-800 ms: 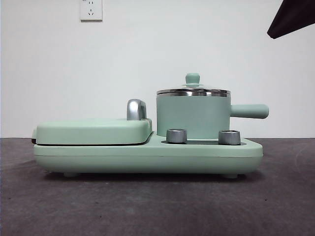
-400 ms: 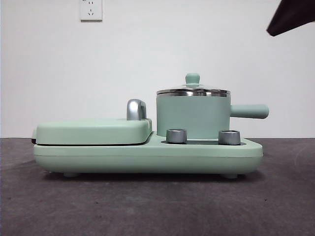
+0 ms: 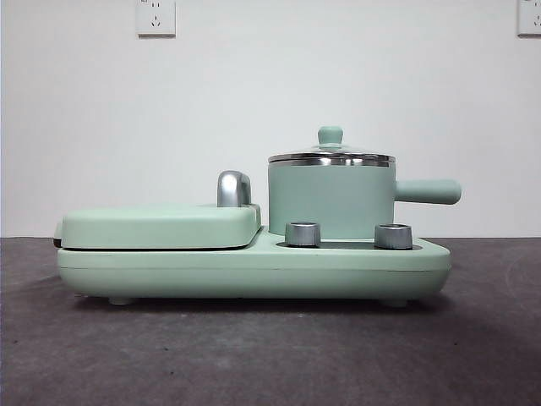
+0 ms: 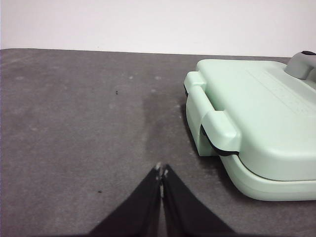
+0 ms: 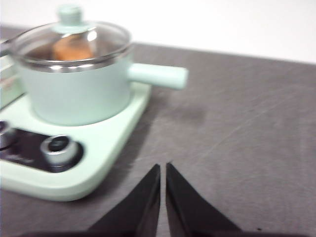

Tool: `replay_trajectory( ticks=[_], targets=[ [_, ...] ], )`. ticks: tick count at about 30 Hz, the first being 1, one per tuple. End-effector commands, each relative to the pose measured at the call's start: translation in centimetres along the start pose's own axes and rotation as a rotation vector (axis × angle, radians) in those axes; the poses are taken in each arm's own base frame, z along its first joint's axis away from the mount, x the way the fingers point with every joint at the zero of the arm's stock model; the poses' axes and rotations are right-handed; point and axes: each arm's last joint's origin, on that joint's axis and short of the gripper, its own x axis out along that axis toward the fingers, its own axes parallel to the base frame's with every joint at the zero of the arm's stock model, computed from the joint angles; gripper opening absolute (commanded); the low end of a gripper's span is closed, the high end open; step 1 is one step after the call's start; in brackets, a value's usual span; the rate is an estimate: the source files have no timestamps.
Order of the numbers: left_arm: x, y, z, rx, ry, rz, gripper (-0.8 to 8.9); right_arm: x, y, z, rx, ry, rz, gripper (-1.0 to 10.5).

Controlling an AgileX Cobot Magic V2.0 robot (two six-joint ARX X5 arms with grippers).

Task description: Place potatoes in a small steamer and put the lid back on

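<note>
The small steamer (image 3: 331, 201), a mint-green pot with a straight side handle, stands on the right of the green cooker base (image 3: 254, 269). The glass lid (image 3: 331, 156) with its green knob sits on it. In the right wrist view the steamer (image 5: 74, 91) and lid (image 5: 74, 44) show, with the orange-brown potato (image 5: 69, 48) inside under the glass. My right gripper (image 5: 162, 170) is shut and empty over the table, beside the cooker on the steamer's handle side. My left gripper (image 4: 161, 173) is shut and empty over the table near the griddle end.
A flat mint-green hinged griddle (image 3: 161, 227) with a chrome handle (image 3: 233, 188) takes the cooker's left half; it also shows in the left wrist view (image 4: 256, 123). Two steel knobs (image 3: 303, 233) sit in front of the pot. The dark grey table (image 3: 270, 355) runs to a white wall.
The black arm tip at the front view's top right corner has moved out of the picture. The steamer, lid and cooker have not moved.
</note>
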Motion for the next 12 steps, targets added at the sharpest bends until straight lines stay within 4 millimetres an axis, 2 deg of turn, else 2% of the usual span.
replay_trajectory(
  ticks=[1,7,12],
  targets=[
    [0.2,0.1,-0.5,-0.002,0.007,0.003,0.06,0.1,-0.1,-1.6,-0.009,-0.050,-0.016,0.2],
    [0.2,0.1,-0.5,-0.002,0.007,0.003,0.06,0.0,-0.1,-4.3,-0.012,-0.055,-0.021,0.2],
    [0.2,0.1,-0.5,-0.002,0.007,0.003,0.06,0.0,-0.2,-4.5,-0.025,-0.040,-0.041,0.2]
  ],
)
